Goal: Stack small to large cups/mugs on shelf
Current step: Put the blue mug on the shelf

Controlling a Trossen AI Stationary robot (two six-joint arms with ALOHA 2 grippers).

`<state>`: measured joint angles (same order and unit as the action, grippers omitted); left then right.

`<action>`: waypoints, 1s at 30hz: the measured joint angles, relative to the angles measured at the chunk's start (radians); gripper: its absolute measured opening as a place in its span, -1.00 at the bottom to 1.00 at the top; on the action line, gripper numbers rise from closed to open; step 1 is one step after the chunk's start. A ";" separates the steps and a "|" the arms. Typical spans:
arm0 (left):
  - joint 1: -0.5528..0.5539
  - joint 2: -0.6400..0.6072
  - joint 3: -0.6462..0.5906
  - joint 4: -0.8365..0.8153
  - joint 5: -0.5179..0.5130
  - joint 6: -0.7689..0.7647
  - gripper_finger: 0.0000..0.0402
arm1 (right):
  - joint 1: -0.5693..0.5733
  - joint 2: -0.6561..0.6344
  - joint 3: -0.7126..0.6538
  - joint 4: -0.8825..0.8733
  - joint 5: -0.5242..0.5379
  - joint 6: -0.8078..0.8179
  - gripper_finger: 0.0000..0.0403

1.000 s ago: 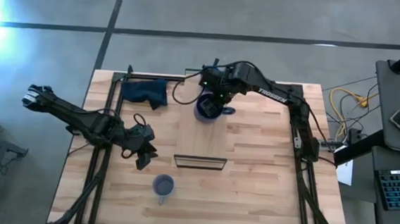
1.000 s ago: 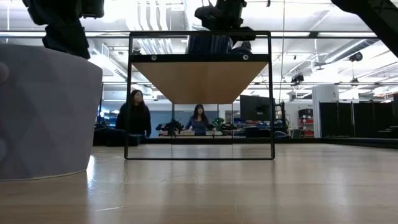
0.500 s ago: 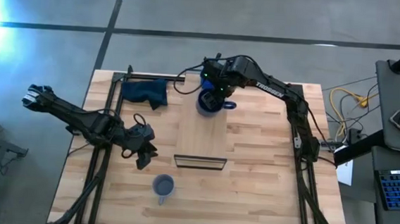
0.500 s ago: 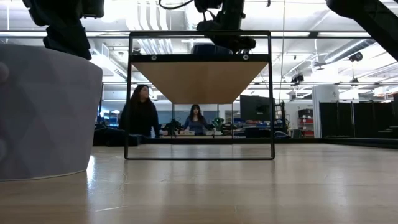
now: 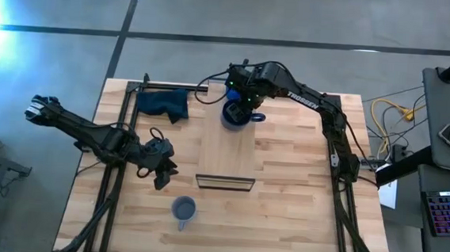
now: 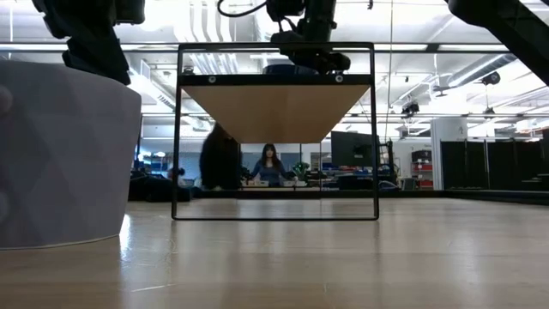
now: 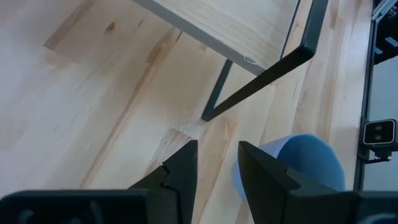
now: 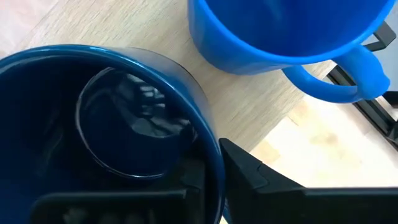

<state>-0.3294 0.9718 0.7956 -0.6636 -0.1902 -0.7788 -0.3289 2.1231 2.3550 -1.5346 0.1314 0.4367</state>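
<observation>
The right gripper (image 5: 240, 103) is at the far end of the long light-wood shelf (image 5: 227, 146), fingers closed over the rim of the large dark navy mug (image 8: 106, 143). The medium bright blue mug (image 8: 280, 31) stands just beside it; from above the arm mostly hides both. The left gripper (image 7: 216, 163) hangs idle, fingers slightly parted and empty, near the small grey-blue mug (image 5: 183, 210) on the bench (image 5: 298, 218).

Navy mug (image 8: 106, 130): largest, glossy dark blue, sitting upright on the shelf's far end.
Bright blue mug (image 8: 280, 31): medium, standing upright just beside the navy one.
Grey-blue mug (image 5: 184, 210): small, resting upright on the tabletop, well apart.
Shelf (image 5: 227, 154): light wood board, dark frame at near end.
</observation>
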 joint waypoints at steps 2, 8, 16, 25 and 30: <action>0.000 0.000 0.000 0.000 0.000 0.000 -0.50 | 0.000 0.000 0.000 0.002 0.000 0.000 -0.81; 0.000 0.000 0.000 0.000 -0.005 0.000 -0.50 | 0.000 0.000 0.002 0.008 -0.001 0.007 -0.55; 0.000 0.000 0.001 0.000 -0.025 0.000 -0.50 | 0.001 -0.019 0.002 0.001 0.000 0.008 -0.29; 0.000 0.003 -0.017 -0.011 -0.069 0.000 -0.50 | 0.030 -0.141 -0.002 -0.035 0.083 0.057 -0.30; 0.001 -0.006 -0.018 -0.009 -0.089 0.001 -0.50 | 0.094 -0.231 -0.011 -0.036 0.008 0.184 -0.35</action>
<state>-0.3286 0.9662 0.7780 -0.6728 -0.2790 -0.7781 -0.2352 1.8920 2.3441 -1.5708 0.1391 0.6203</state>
